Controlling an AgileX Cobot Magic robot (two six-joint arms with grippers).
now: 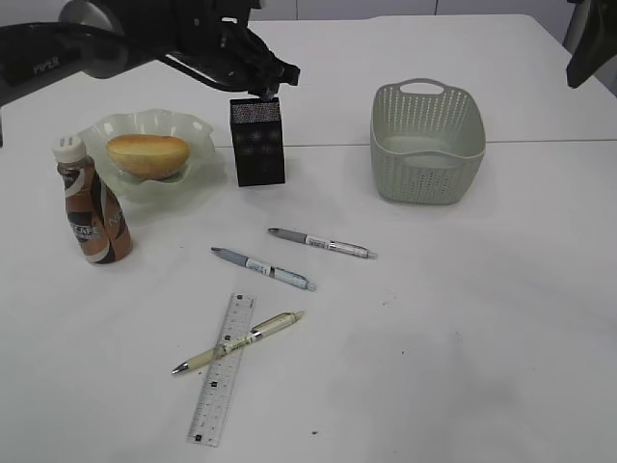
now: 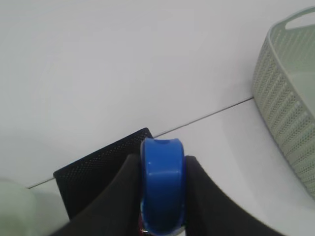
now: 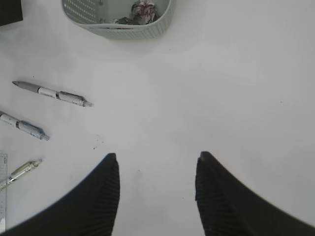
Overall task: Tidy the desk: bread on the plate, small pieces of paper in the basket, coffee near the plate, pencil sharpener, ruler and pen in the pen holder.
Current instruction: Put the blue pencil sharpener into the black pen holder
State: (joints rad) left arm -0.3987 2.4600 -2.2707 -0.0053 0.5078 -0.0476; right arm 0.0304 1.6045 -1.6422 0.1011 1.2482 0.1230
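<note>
Blue pencil sharpener (image 2: 162,184) clamped in the left tool (image 2: 162,196), directly above the black pen holder (image 1: 257,141).

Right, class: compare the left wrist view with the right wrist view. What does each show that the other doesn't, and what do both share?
Only the left wrist view shows the left gripper shut on a blue object, probably the pencil sharpener, above the pen holder's open top. Only the right wrist view shows the right gripper open and empty, three pens, e.g., and crumpled paper in the basket. Both show the basket and the white desk.
</note>
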